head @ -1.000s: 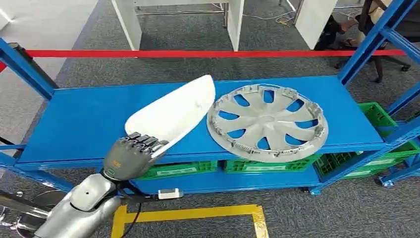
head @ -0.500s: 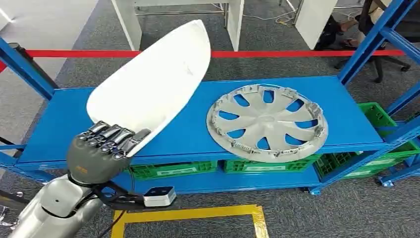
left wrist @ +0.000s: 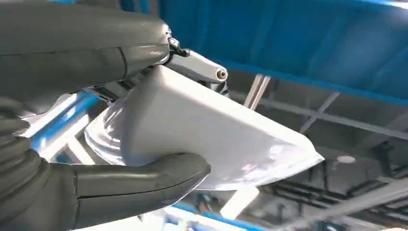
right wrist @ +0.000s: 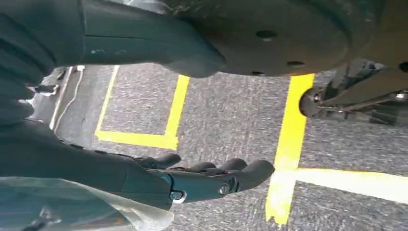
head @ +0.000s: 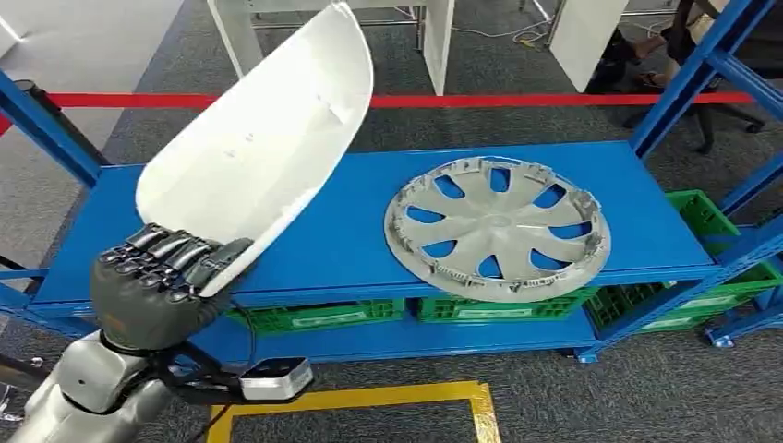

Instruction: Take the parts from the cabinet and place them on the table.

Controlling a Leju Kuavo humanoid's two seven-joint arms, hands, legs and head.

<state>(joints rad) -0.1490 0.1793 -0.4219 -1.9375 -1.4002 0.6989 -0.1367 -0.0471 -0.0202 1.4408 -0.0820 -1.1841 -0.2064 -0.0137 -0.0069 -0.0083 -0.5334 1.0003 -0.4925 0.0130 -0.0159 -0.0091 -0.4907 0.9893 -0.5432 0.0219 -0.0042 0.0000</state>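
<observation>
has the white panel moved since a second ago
Yes. The white panel, held by the left hand, has risen off the blue shelf and tilted up, its tip now above the red tape.

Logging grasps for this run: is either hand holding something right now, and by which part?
The left hand grips the white curved panel by its lower, narrow end, lifted above the blue shelf. The right hand hangs with fingers apart, holding nothing.

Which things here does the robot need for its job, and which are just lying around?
For the job:
white part, held by the left hand
grey wheel cover on the blue shelf

Just lying around:
green crates
red tape
yellow floor tape
</observation>
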